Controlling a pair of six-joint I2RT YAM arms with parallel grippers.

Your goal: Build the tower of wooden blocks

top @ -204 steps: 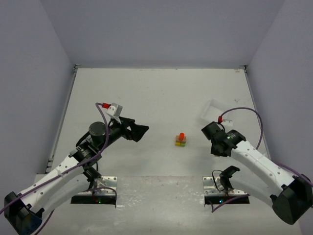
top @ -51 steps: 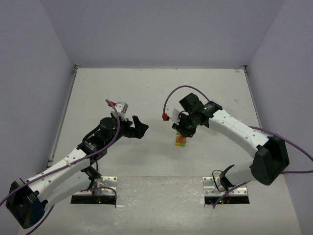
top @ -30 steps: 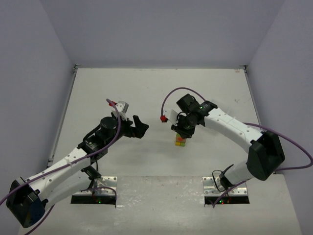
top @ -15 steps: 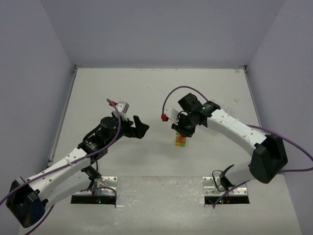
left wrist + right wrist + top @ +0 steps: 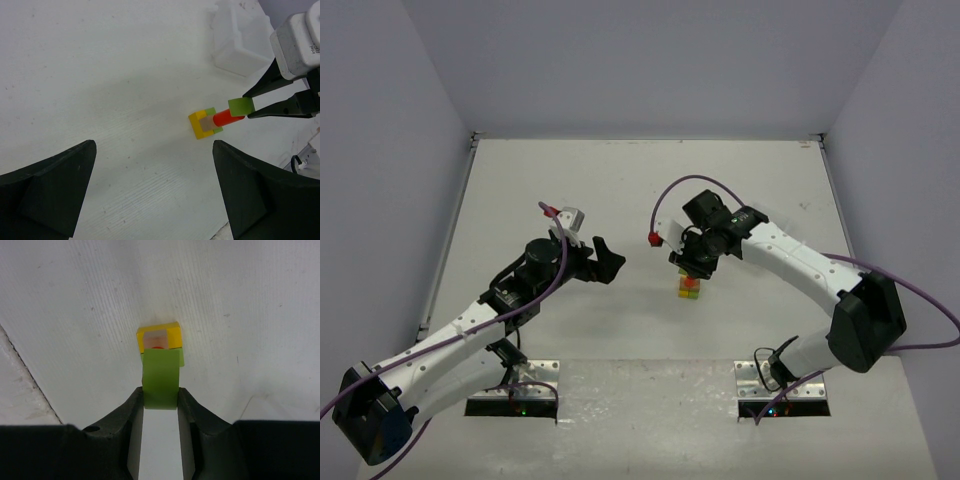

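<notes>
The tower (image 5: 690,288) stands mid-table: a yellow block (image 5: 199,126) with tan and lime green pieces at the base and a red-orange cylinder (image 5: 226,118) above. A lime green block (image 5: 160,378) sits on top of the cylinder, and my right gripper (image 5: 160,395) comes down from above, shut on its two sides. In the top view the right gripper (image 5: 693,268) covers the tower's top. My left gripper (image 5: 605,258) hovers open to the tower's left, its fingers (image 5: 55,190) wide apart and nothing between them.
A white square tray (image 5: 235,47) sits on the table beyond the tower, to the right. The right arm (image 5: 790,262) arches over that side. Walls close the table on the left, back and right.
Several seconds ago the right arm was pulled back and the red-orange cylinder topped the stack. It has since brought the green block over it. In the last second almost nothing moved.
</notes>
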